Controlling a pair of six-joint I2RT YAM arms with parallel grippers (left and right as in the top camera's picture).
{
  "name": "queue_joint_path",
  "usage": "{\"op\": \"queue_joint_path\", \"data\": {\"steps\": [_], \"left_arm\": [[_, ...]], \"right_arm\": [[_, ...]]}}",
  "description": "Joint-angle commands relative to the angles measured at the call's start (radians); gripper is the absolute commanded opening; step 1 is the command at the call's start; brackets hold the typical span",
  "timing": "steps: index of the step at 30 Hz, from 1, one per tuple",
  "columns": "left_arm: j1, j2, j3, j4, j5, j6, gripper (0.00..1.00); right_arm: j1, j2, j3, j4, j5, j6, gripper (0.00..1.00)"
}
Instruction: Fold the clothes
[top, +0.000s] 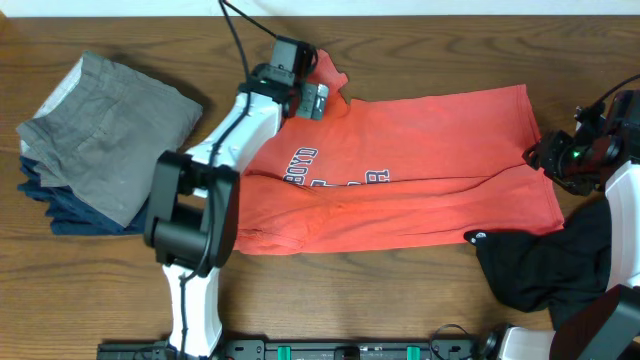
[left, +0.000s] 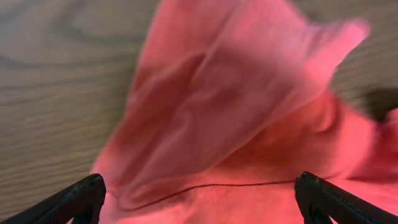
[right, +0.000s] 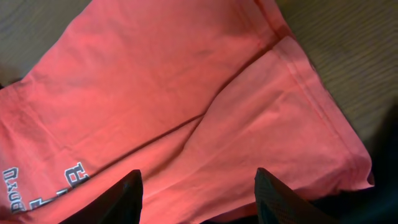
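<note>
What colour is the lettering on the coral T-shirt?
Navy lettering with white outlines, clearest in the right wrist view.

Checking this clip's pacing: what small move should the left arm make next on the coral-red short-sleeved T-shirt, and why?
Probably lower the left gripper and close on the rumpled sleeve of the coral-red short-sleeved T-shirt. Its jaws stand open over that sleeve, which sticks out past the shirt's far edge, not yet folded in.
</note>
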Motion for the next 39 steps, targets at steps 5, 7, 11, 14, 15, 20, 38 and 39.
{"op": "queue_joint_path", "data": {"steps": [5, 7, 11, 14, 15, 20, 38, 39], "left_arm": [[0.010, 0.054, 0.024, 0.037, -0.032, 0.060, 0.98], [0.010, 0.054, 0.024, 0.066, -0.044, 0.060, 0.99], [0.010, 0.057, 0.024, 0.101, -0.045, 0.060, 0.94], [0.010, 0.072, 0.024, 0.110, -0.045, 0.060, 0.90], [0.010, 0.081, 0.024, 0.111, -0.045, 0.060, 0.89], [0.010, 0.116, 0.024, 0.137, -0.045, 0.072, 0.89], [0.009, 0.135, 0.023, 0.280, -0.044, 0.077, 0.29], [0.008, 0.137, 0.023, 0.274, -0.038, 0.077, 0.29]], "right_arm": [[0.009, -0.002, 0.008, 0.002, 0.047, -0.017, 0.56], [0.009, -0.002, 0.007, 0.001, 0.053, -0.017, 0.56], [0.008, -0.002, 0.007, 0.001, 0.053, -0.017, 0.56], [0.008, -0.002, 0.007, 0.001, 0.053, -0.017, 0.56], [0.008, -0.002, 0.007, 0.001, 0.053, -0.016, 0.56], [0.008, -0.002, 0.007, 0.000, 0.053, -0.016, 0.56], [0.008, -0.002, 0.007, 0.002, 0.053, -0.013, 0.53], [0.008, -0.002, 0.007, 0.001, 0.053, -0.013, 0.53]]}}
